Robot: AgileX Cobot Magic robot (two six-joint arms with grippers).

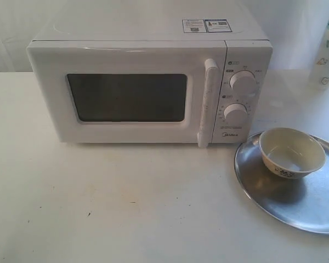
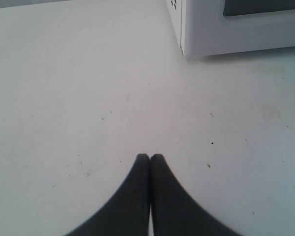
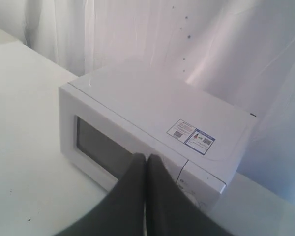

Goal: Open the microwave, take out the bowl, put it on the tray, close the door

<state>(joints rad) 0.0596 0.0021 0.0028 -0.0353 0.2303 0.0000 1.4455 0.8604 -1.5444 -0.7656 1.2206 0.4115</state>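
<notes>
The white microwave point(image 1: 148, 82) stands at the back of the table with its door point(image 1: 126, 97) shut flat against the body; the vertical bar handle point(image 1: 208, 101) sits beside two round dials. To its right the cream bowl point(image 1: 291, 152) rests upright on the silver tray point(image 1: 274, 194). Neither arm shows in the exterior view. My left gripper point(image 2: 150, 156) is shut with nothing in it, low over bare table near a corner of the microwave point(image 2: 206, 29). My right gripper point(image 3: 146, 157) is shut and empty, held high, looking down on the microwave point(image 3: 152, 108).
A white bottle point(image 1: 326, 52) stands at the back right by the curtain. The tray's right rim runs off the picture's edge. White table point(image 1: 98, 203) spreads in front of the microwave.
</notes>
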